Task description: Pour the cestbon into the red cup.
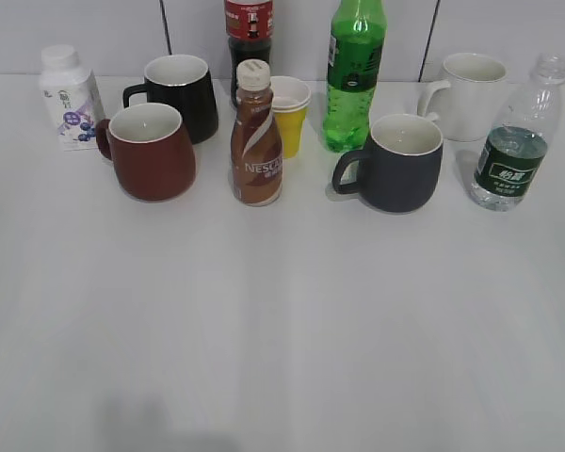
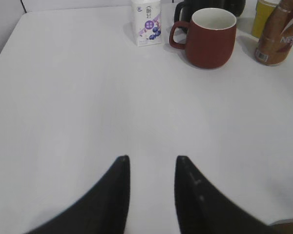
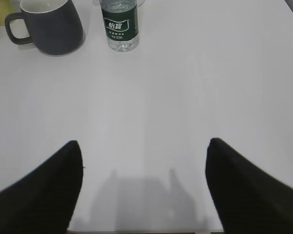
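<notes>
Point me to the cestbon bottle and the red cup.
cestbon bottle (image 1: 510, 169), exterior view, on its dark green label.
red cup (image 1: 153, 160), exterior view, on the front wall below the rim.

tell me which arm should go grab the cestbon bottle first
Right. The cestbon stands at the table's far right, straight ahead of the right gripper, whose jaws are wide open. The left gripper faces the red cup instead.

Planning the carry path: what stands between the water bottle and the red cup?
In the exterior view, between the cestbon and the red cup stand the dark grey mug and the brown Nescafe bottle, with the green soda bottle and yellow cup just behind.
</notes>
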{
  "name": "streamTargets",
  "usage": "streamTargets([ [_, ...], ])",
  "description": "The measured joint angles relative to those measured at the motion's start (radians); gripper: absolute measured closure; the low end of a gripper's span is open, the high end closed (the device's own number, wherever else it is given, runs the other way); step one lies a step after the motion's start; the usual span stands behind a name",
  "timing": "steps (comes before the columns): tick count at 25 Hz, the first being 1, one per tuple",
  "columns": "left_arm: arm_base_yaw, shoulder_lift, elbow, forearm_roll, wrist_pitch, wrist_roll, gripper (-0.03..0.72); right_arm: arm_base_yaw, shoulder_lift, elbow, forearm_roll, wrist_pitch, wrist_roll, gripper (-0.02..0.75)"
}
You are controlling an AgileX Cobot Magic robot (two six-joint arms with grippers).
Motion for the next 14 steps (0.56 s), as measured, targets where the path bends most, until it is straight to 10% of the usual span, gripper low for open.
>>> streamTargets([
  [14, 0.0, 0.0, 0.0, 0.0, 0.0, 0.0, 0.451, 0.0, 0.0, 0.0, 0.0, 0.0, -0.001, 0.15],
])
